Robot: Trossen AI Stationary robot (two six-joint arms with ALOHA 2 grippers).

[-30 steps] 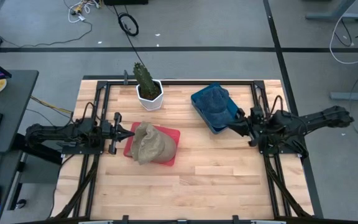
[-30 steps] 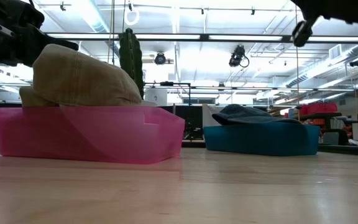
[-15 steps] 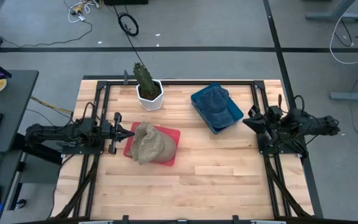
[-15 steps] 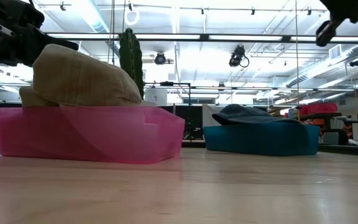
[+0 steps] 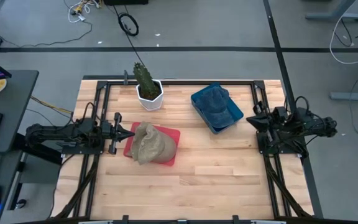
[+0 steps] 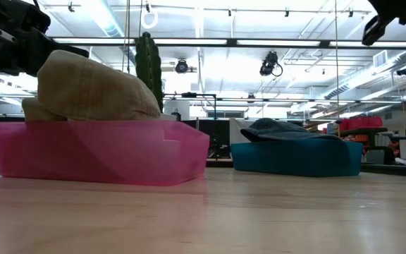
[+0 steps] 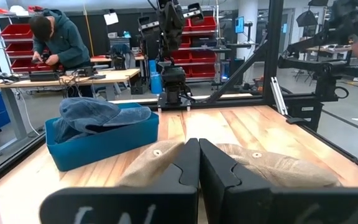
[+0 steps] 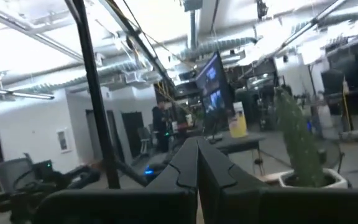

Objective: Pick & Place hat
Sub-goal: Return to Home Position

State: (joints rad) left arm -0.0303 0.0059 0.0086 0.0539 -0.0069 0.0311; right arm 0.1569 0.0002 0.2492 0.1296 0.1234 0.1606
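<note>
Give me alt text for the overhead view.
A brown cap lies in a red bin and a blue cap in a blue bin. The left gripper is shut beside the red bin, the right gripper shut beside the blue bin.

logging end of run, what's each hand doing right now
left hand: closed, holding nothing
right hand: closed, holding nothing
</note>
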